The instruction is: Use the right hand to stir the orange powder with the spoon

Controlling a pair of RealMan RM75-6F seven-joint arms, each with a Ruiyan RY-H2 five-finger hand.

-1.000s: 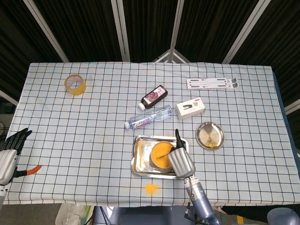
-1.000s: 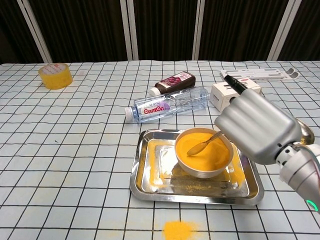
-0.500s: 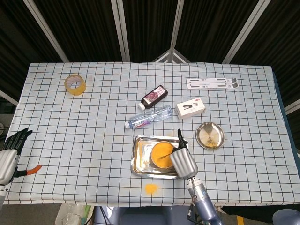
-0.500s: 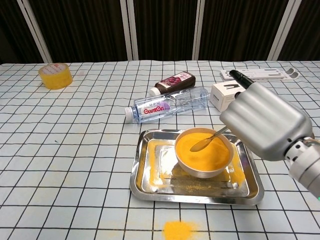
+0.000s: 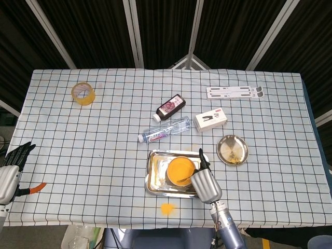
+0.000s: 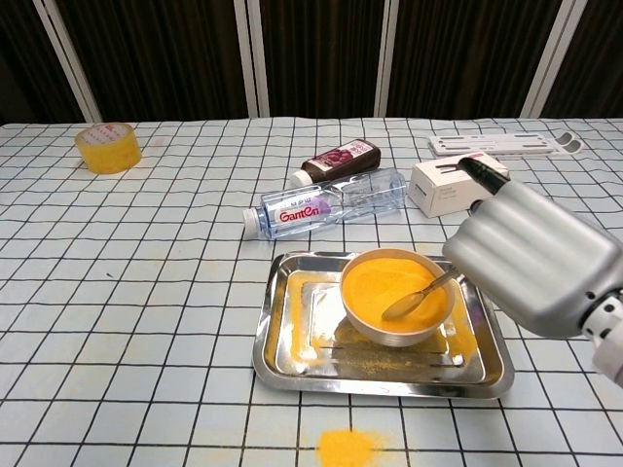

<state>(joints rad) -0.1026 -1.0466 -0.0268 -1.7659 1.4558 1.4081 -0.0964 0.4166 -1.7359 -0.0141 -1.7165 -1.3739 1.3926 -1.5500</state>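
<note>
The one wording that can be read is "Ganten", red letters on the label of the clear plastic bottle (image 6: pixel 326 205) lying on its side on the tabletop (image 6: pixel 146 292), beyond and left of the right robot hand (image 6: pixel 535 258) in the chest view. The dark bottle (image 6: pixel 341 158) behind it carries a picture label, and the white box (image 6: pixel 443 185) dark markings, all too small to read.

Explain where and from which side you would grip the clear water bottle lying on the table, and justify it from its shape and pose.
Grip the water bottle across its labelled middle, coming straight down from above. It lies on its side, so the round body offers two opposite flanks there. The dark bottle sits close behind and the tray lies in front, so side approaches look more cramped.
</note>
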